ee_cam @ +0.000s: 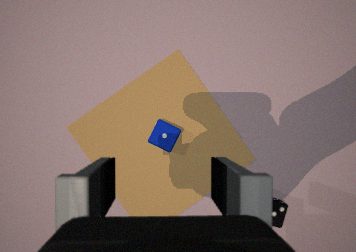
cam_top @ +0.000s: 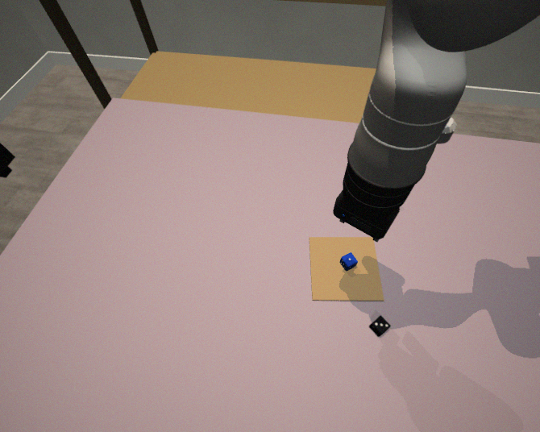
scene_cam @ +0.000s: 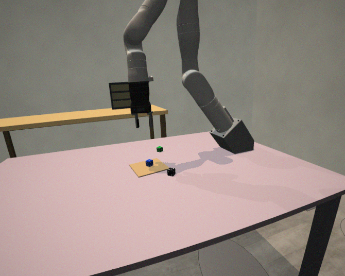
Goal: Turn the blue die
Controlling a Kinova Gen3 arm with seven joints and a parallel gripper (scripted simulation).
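Note:
The blue die (cam_top: 349, 261) (scene_cam: 149, 162) (ee_cam: 164, 135) lies flat on the mat (cam_top: 323, 288) (scene_cam: 140, 173) (ee_cam: 120, 114), wholly within its edges, with a single white pip on top. The mat is a thin tan square lying flat on the table. My gripper (scene_cam: 143, 126) (ee_cam: 163, 178) is open and empty, high above the mat; its fingers are hidden in the top view. The black die (cam_top: 380, 326) (scene_cam: 171, 171) (ee_cam: 279, 213) lies on the table just off the mat's corner, with three pips on top. The green die (scene_cam: 159, 149) lies on the table behind the mat.
The pink table (cam_top: 168, 279) (scene_cam: 107, 213) carries the arm's base (scene_cam: 236, 138) at the right in the exterior view. A wooden bench (cam_top: 251, 88) (scene_cam: 63, 118) stands beyond the table's far edge. The arm's shadow falls over part of the mat.

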